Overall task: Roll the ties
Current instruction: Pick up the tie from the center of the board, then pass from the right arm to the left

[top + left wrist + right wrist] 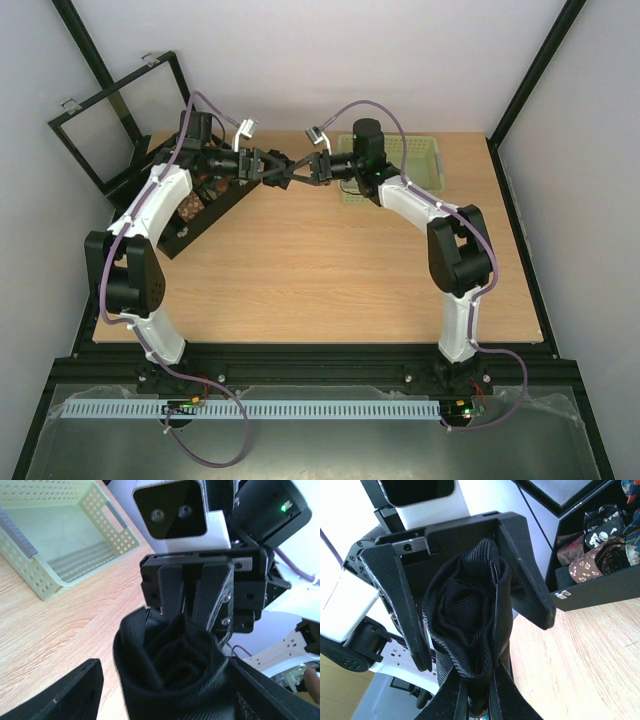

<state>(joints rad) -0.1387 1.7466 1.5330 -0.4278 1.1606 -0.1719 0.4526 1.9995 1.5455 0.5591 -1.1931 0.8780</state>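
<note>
A plain black tie, rolled into a coil (293,174), hangs in the air over the far middle of the table between both grippers. My right gripper (477,695) is shut on the lower edge of the coil (465,620). My left gripper (165,690) is open, with one finger on each side of the coil (175,670); its left finger (60,695) stands apart from the fabric. Small patterned brown and dark coiled ties (595,560) lie in the black compartmented box (600,592).
The black box (205,222) stands at the far left with its framed lid (115,125) open behind it. A pale green perforated basket (420,160), seen empty in the left wrist view (45,587), stands at the far right. Bare wooden table (300,280) lies below the grippers.
</note>
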